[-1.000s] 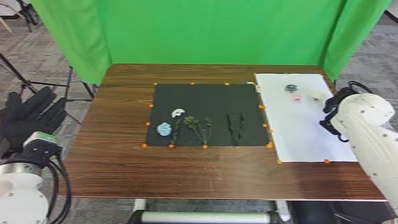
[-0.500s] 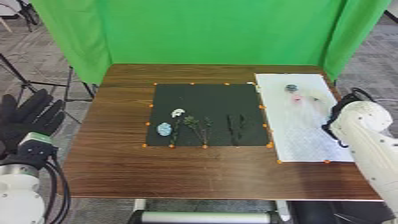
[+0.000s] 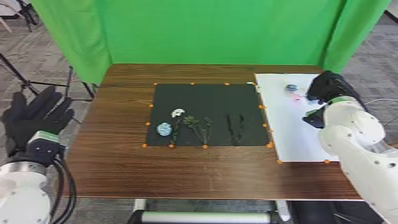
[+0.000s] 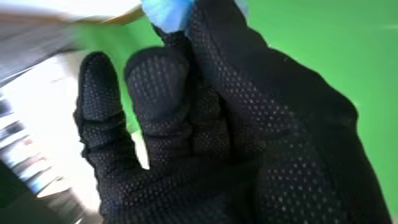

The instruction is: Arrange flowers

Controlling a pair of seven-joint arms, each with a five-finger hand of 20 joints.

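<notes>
In the head view my right hand is over the right edge of the white sheet, close to the pink flower and the blue-grey flower. The right wrist view has my right hand with its fingers curled. A light-blue thing is at its fingertips; I cannot tell whether it is held. A white flower, a pale-blue bloom, green stems and dark stems lie on the black mat. My left hand is open, left of the table.
Orange markers line the mat and the sheet. The brown table extends around both, and a green curtain hangs behind it. Dark stand legs are at the left.
My right hand has come up and inward from the sheet's right side to beside the flowers. The left hand has shifted slightly, still open.
</notes>
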